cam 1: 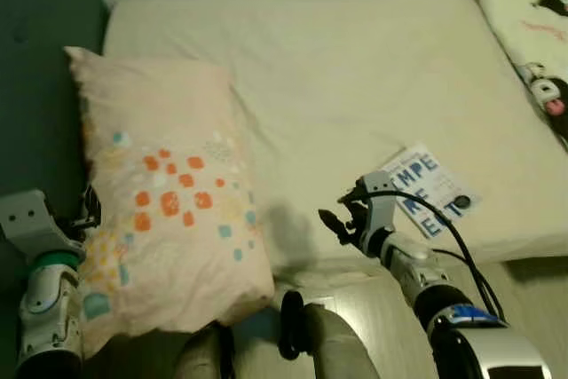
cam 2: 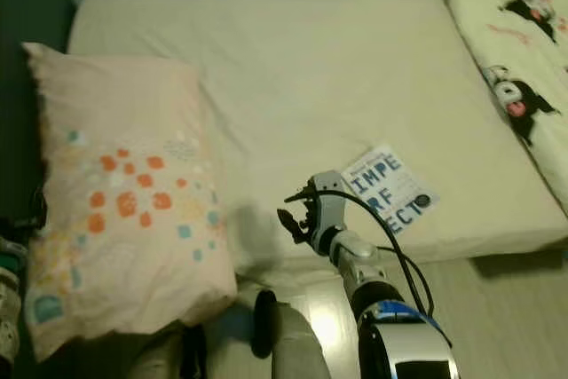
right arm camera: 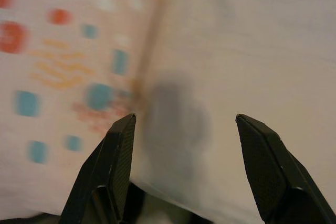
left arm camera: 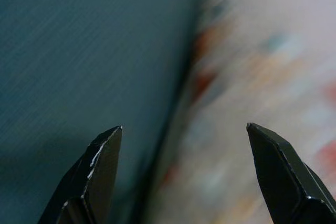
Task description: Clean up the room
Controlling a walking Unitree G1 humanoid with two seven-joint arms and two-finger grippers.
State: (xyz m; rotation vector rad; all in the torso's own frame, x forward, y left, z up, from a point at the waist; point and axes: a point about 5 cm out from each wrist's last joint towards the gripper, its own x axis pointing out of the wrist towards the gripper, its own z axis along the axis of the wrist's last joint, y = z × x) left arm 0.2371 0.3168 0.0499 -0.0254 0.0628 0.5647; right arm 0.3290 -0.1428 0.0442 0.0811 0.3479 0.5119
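A: What's the biggest thing here?
B: The bed (cam 1: 355, 68), cream sheet, running from the far wall to a near edge just beyond the robot. Its middle and far part lie bare, so there is open room between the things on it.

A: And on it?
B: A pink pillow (cam 1: 169, 193) with orange and teal patches on the left, long axis near to far, its near end hanging over the bed's near edge, its left side against the dark teal wall (cam 1: 35, 86). At the far right edge, a printed blanket (cam 1: 532, 33).

A: The book?
B: The book (cam 1: 430, 191) lies flat by the near edge, right of centre, turned at an angle, long axis running near-right to far-left.

A: Grippers?
B: The right gripper (cam 1: 342, 219) hovers over the near edge between pillow and book, fingers (right arm camera: 118, 156) spread, holding nothing. The left gripper (left arm camera: 184, 135) is at the pillow's left side by the wall, fingers (left arm camera: 102, 166) also apart and empty.
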